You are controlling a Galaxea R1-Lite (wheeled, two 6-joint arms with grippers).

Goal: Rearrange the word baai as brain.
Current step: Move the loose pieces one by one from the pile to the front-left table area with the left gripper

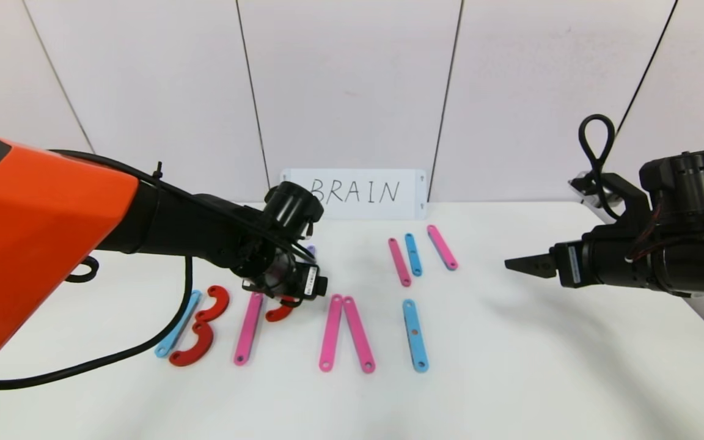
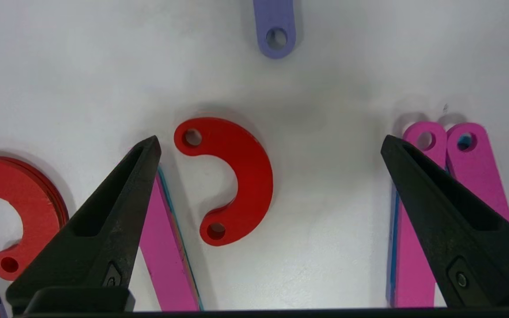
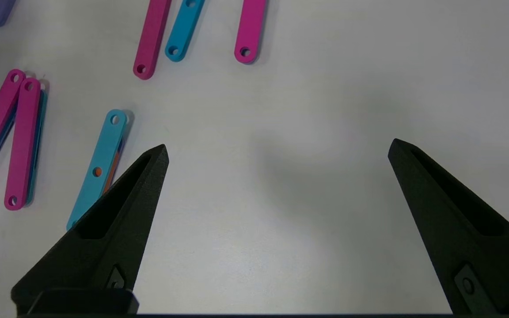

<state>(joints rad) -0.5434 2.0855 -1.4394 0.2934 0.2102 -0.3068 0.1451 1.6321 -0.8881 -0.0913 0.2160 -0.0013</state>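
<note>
The left end effector, spread wide, hovers over a red curved piece: thin, stiff, likely light; pinching across its arc looks best.

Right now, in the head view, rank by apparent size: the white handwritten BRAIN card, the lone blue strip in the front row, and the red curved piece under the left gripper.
1. BRAIN card
2. Blue strip
3. Red curved piece, partly hidden by the left gripper, so unsure.

I have the left arm stretched forward and inward, its wrist bent down, with the left gripper hanging low, its 2 fingers spread wide. My right arm is held level off to the side, and the right gripper points inward, fingers likewise wide apart.
</note>
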